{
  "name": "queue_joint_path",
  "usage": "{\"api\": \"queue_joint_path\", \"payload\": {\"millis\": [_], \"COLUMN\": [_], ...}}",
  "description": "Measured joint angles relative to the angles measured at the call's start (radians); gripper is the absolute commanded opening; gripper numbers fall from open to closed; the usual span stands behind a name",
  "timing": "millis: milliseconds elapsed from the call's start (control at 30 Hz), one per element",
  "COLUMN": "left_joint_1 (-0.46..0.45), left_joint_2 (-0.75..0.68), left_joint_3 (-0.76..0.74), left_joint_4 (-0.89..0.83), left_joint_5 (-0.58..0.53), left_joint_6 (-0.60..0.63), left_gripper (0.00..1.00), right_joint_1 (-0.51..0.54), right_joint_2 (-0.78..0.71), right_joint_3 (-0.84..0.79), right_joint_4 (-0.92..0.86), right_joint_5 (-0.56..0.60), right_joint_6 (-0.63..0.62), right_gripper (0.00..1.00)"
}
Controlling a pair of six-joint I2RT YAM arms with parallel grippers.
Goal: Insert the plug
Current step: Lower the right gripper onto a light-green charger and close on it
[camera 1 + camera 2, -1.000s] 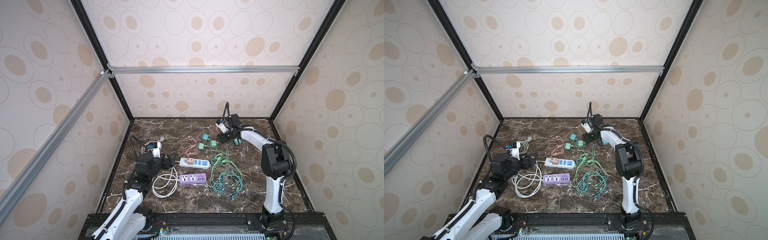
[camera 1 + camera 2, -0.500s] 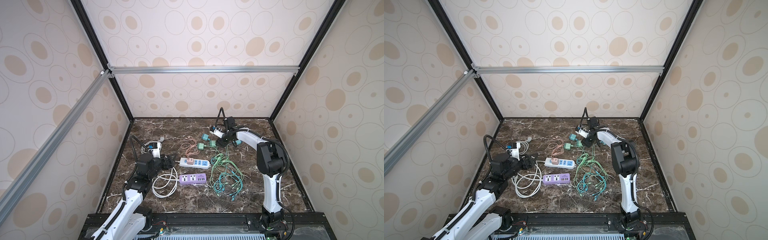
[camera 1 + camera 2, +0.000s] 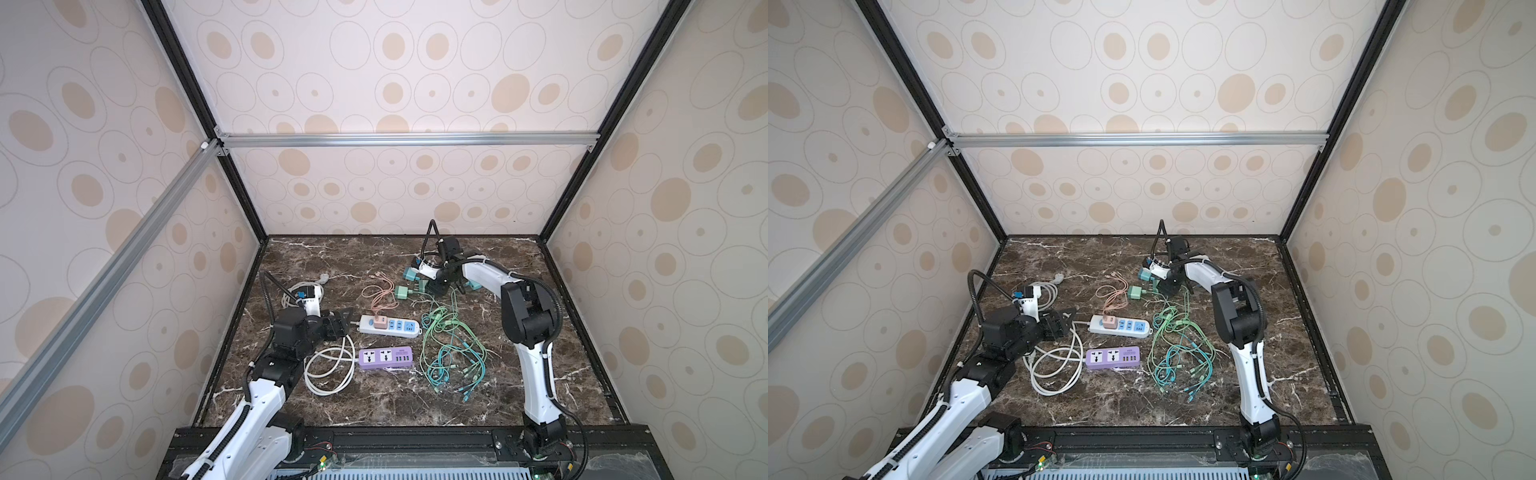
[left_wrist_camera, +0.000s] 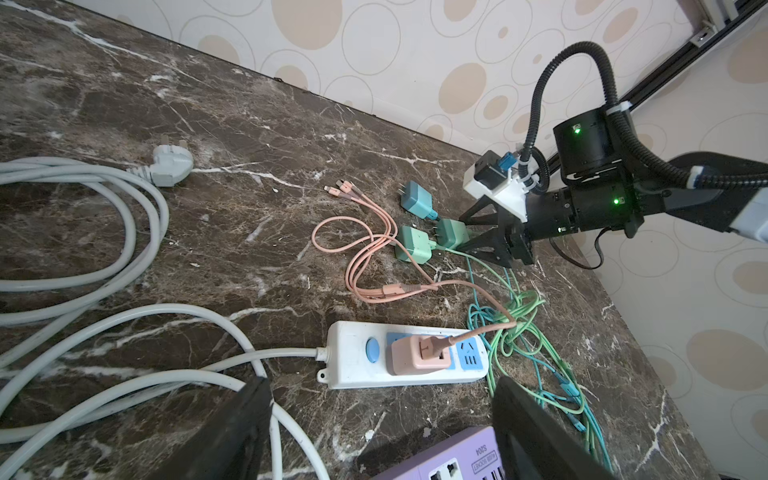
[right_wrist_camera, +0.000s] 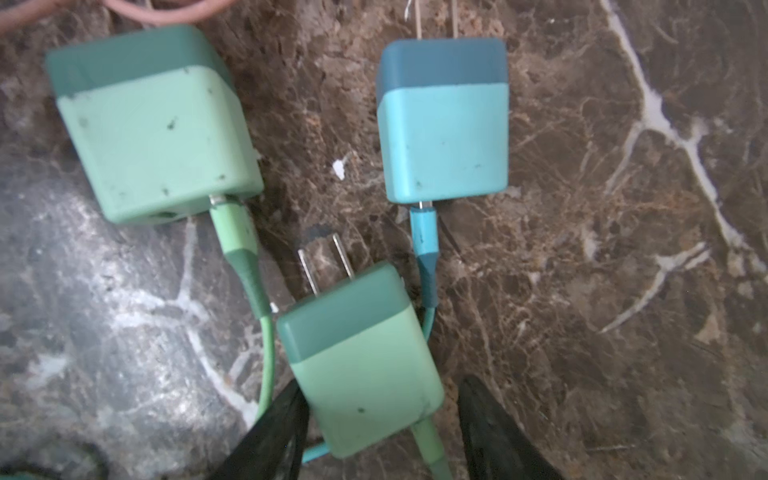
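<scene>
I saw the right jaws spread, straddling the green charger plug (image 5: 357, 353) on the counter (image 5: 582, 208), not clamped. Left jaws released. The white power strip (image 4: 353, 353) held a pink adapter (image 4: 415, 353).

soft even light, blurry right wrist close-up

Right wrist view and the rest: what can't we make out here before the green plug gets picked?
Right gripper: the right wrist view's bottom edge cuts off its fingers, so contact with the green plug between them can't be judged.
In both top views that plug is too small and partly behind the gripper.
Purple strip: left wrist view, cut by the bottom edge, partly behind the left gripper.
White strip: socket under the pink adapter is covered.
</scene>
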Motion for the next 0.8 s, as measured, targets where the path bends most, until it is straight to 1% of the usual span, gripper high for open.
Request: {"api": "queue_joint_path", "payload": {"millis": [233,433,500,567,700,800], "left_joint_1": [0.0,0.0,0.0,0.0,0.0,0.0], "left_joint_2": [0.0,0.0,0.0,0.0,0.0,-0.001], "left_joint_3": [0.0,0.0,0.0,0.0,0.0,0.0], "left_joint_4": [0.0,0.0,0.0,0.0,0.0,0.0], "left_joint_5": [0.001,0.001,0.001,0.001,0.001,0.002], "left_joint_6": [0.0,0.0,0.0,0.001,0.0,0.0], "left_gripper": [0.84,0.83,0.83,0.84,0.83,0.84], "right_joint_1": [0.012,0.021,0.022,0.024,0.024,0.025], "right_joint_2": [0.011,0.032,0.034,0.035,0.035,0.032], "right_joint_3": [0.026,0.049,0.054,0.055,0.055,0.049], "right_joint_4": [-0.008,-0.023,-0.029,-0.031,-0.029,-0.018], "right_joint_5": [-0.014,-0.013,-0.008,-0.005,-0.001,0.003], "right_joint_6": [-0.009,-0.014,-0.016,-0.018,-0.008,0.004], "right_gripper": [0.56,0.51,0.47,0.41,0.31,0.27]}}
